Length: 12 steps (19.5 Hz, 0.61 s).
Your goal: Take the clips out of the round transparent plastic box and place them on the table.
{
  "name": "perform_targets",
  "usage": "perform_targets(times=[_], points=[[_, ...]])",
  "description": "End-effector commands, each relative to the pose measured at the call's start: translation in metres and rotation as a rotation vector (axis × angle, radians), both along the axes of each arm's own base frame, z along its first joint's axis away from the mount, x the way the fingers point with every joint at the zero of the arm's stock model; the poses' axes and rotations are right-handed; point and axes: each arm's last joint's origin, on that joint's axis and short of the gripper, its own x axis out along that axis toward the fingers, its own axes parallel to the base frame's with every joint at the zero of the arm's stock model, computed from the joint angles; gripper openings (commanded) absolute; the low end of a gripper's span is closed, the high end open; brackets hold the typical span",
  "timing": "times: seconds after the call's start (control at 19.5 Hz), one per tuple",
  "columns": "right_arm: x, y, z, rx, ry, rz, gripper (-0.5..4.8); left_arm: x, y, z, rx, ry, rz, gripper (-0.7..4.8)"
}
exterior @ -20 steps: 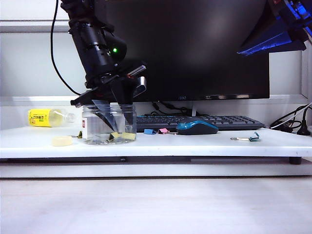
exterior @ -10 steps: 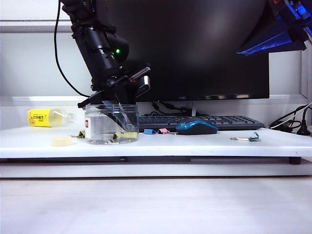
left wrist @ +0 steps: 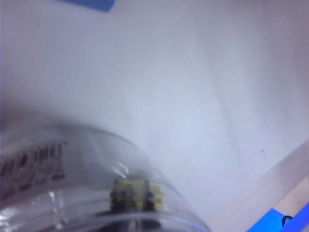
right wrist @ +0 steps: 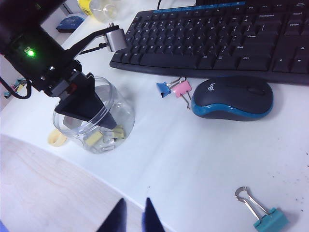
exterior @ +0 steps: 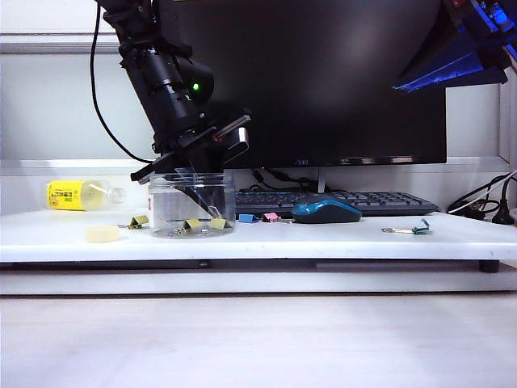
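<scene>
On the table (exterior: 339, 239), the jar (exterior: 192, 205) has slid right with the left gripper (exterior: 212, 212) inside, fingers narrowed toward the yellow clips (exterior: 218, 224); whether one is pinched, I cannot tell. The left gripper has just closed. The right gripper (right wrist: 133, 212) hovers nearby, jaws nearly together, empty.

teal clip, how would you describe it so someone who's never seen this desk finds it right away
Start at the black keyboard and the blue-and-black mouse in front of it. From the mouse, come toward the front edge of the white table: the teal clip lies there alone. Unlike the blue and pink clips by the mouse, it is teal with long silver wire handles.
</scene>
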Motion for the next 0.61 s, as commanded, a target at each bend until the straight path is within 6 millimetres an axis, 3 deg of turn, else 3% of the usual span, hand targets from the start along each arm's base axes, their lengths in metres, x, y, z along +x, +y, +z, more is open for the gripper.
perform_targets(times=[0.05,0.26,0.61], points=[[0.0,0.0,0.002,0.004,-0.014,0.007,0.53,0.0,0.0,0.001,0.0,-0.001,-0.003,0.47],[0.0,0.0,0.002,0.004,-0.014,0.007,0.53,-0.001,0.01,0.0,-0.014,0.066,0.016,0.91],[0.0,0.0,0.002,0.004,-0.015,0.006,0.53,0.001,0.03,0.0,-0.003,0.132,0.053,0.91]])
